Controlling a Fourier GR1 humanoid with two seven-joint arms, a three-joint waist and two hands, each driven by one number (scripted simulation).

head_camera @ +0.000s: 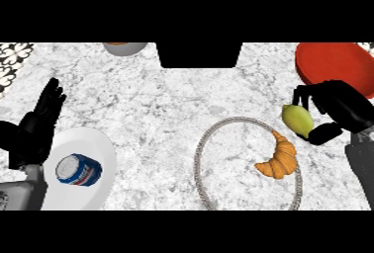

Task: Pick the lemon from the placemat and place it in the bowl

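Observation:
A yellow-green lemon [297,119] is held by my right hand [337,107], whose fingers and thumb curl round it, just right of and above the placemat's edge. The placemat [208,143] is a marbled oval with a beaded grey rim, and a croissant [280,159] lies on its right side. A red bowl [335,62] sits at the upper right, just beyond the right hand. My left hand [36,123] rests open at the left edge, fingers up.
A white plate [91,143] at the lower left carries a blue and white can [78,169]. A grey cup [125,48] shows at the top edge, next to a black block [199,54]. A patterned tile strip [13,62] runs along the upper left.

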